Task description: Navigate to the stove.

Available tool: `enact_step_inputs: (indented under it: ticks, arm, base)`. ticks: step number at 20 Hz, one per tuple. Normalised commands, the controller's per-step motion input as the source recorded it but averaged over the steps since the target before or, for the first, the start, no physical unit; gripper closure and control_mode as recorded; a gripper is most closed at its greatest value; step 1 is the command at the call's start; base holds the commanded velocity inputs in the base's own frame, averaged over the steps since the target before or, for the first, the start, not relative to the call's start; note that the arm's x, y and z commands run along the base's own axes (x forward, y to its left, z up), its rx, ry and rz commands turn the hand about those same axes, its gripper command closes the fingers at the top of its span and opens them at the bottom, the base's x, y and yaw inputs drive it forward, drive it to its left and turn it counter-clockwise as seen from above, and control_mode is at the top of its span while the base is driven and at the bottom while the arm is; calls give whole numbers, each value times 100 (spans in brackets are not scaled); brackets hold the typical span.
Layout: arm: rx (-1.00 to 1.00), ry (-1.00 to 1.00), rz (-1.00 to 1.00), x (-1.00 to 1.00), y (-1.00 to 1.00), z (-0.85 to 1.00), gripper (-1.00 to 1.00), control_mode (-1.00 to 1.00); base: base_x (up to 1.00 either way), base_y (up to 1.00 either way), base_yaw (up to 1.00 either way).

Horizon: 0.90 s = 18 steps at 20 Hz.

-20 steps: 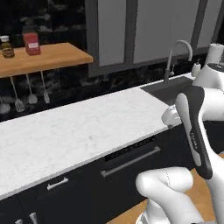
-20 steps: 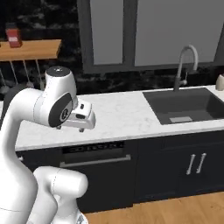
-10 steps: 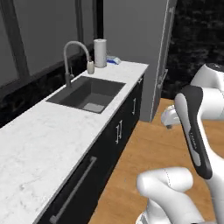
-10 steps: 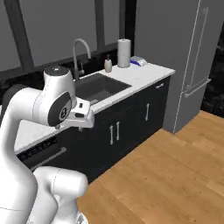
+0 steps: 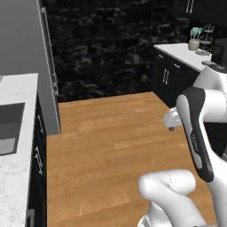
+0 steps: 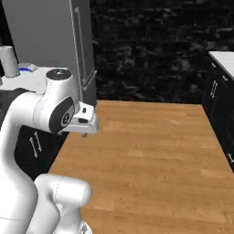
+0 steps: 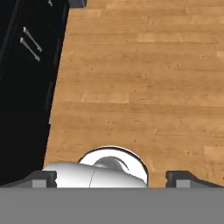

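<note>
Wood floor (image 5: 111, 133) spreads before the black brick wall (image 6: 151, 45), fridge (image 5: 26, 53) left of it; gripper (image 7: 111, 179) spread wide, empty.

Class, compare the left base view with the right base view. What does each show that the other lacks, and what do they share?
Left base view: a sink basin at the left and a potted plant on the far counter. Right base view: a paper towel roll on the white counter. Both: grey fridge, wooden floor, black brick wall.
</note>
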Motion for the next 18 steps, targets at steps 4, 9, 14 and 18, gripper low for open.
enact_step_inputs:
  ticks: [4,9,14,18]
  arm:
    - [0,0,0,0,0,0,-100,100]
    - [0,0,0,0,0,0,-100,100]
    - [0,0,0,0,0,0,-100,100]
    - [0,0,0,0,0,0,-100,100]
  base:
    - [0,0,-100]
    - [0,-1,-100]
    - [25,1,-86]
    - [73,38,-73]
